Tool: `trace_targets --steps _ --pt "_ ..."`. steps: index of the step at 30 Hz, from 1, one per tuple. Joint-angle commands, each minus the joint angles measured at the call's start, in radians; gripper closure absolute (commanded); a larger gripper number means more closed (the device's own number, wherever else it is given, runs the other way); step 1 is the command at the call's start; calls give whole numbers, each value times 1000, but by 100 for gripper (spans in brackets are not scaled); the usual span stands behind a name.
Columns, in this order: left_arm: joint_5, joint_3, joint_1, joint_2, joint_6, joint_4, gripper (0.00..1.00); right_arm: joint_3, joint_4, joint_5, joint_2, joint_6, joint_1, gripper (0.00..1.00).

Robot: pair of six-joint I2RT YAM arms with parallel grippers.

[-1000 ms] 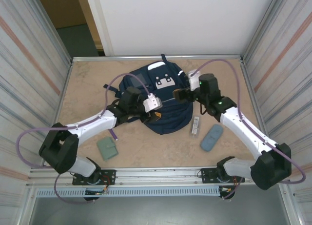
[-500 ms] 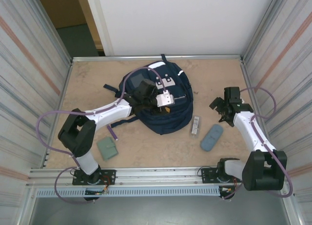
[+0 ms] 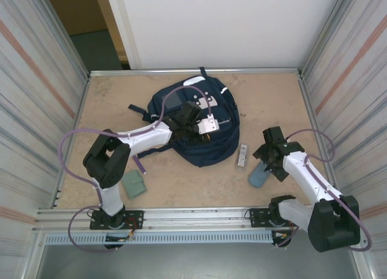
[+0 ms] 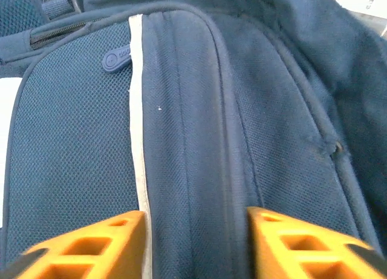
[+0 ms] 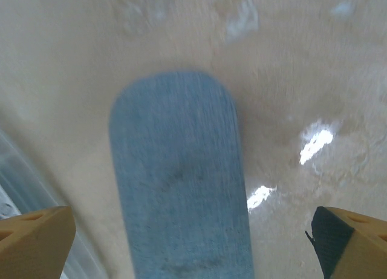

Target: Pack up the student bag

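Looking down on a bag [image 3: 221,143] laid flat on the table [image 3: 115,103], white patches [image 3: 195,81] at its far end, dark straps [image 3: 138,109] trailing off its left edge.

Over the bag's middle, on the left arm [image 3: 142,140] stretched across from its near-left: the left gripper [image 4: 196,221], orange fingers [image 4: 139,255] parted partway and pointed down at navy mesh. Between and just under those fingers, a padded seam of the bag and its pale stripe [image 4: 138,140]. Beyond them, a round zip pull [image 4: 116,58] just beside the stripe. Hard to tell whether the fingers touch or nip the cloth; no fold seen bunched between them.

Near-right of the bag and well apart from it: the right gripper [image 5: 193,227], spread wide, hanging above a grey-blue pouch [image 5: 181,182] with one finger to each side and nothing pinched. Pouch flat on the table, lengthwise between the fingers, blurred in the wrist view.

Between pouch and bag, just off the bag's right edge: a narrow pale bar [image 3: 242,155], flat on the table.

Off the bag's near-left corner, past the left arm: a green wallet [image 3: 133,184], also flat, apart from bag and straps.
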Motion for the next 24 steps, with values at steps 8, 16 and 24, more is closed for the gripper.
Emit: trace_targets --steps 8,16,24 --pt "-114 38 5 -47 -54 21 100 -45 123 -177 126 -38 6 6" --pt "-20 107 73 -137 -170 -1 100 -43 157 -169 141 -25 14 25" --pt "278 168 243 -167 -390 16 100 9 152 -251 25 25 26 33"
